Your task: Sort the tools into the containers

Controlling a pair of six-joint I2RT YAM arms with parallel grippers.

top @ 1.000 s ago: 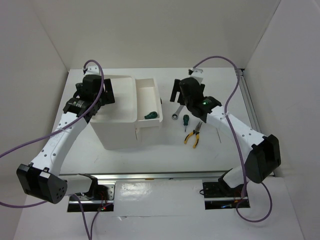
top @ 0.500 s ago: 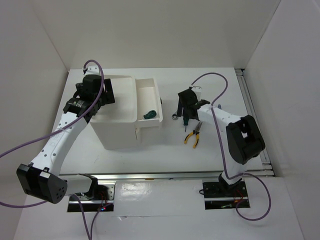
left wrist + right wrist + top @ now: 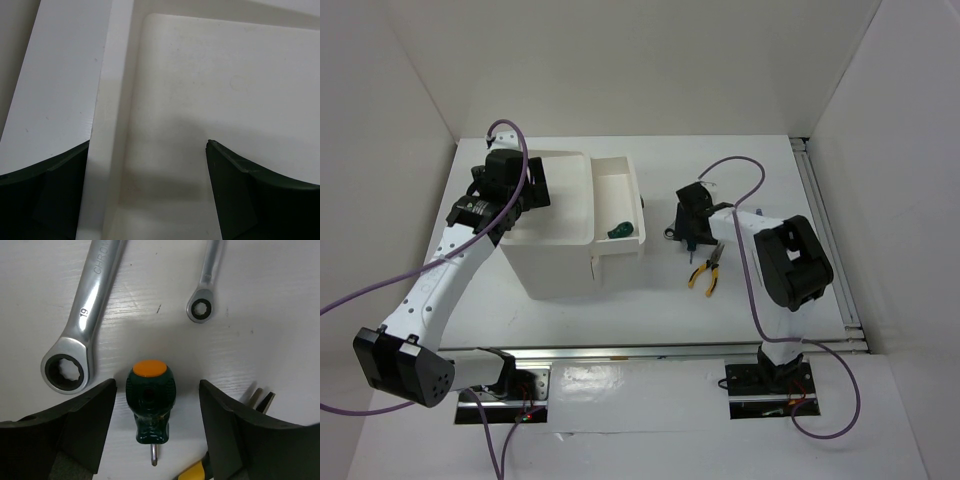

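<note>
On the bench (image 3: 650, 300), largest item first:

- White box (image 3: 555, 215): left of centre, with a recessed top tray.
- Drawer (image 3: 612, 178): pulled out on the box's right side, top open. It holds one green screwdriver (image 3: 620, 230) at its near end.
- Left gripper (image 3: 148, 145): over the top tray beside its left rim, jaws apart and empty, well apart from the loose tools.
- Right gripper (image 3: 157, 382): low over the loose tools and much the nearer arm. Its jaws are apart and straddle the stubby screwdriver, with a gap showing on each side.
- Large wrench (image 3: 82, 325): ring end just beside the left finger, not between the jaws.
- Pliers (image 3: 707, 270): nose close to the right finger, on the near side.
- Stubby screwdriver (image 3: 150, 400): flat on the bench, orange cap away from the wrist camera, tip toward it. Its long axis runs across the jaws' closing line, which suits a straight pinch on the handle.
- Small wrench (image 3: 202, 307): beyond the cap, clear of the jaws.

Room: it is tight on both flanks. The drawer lies to the left past the large wrench, so lifting before crossing looks wise.
</note>
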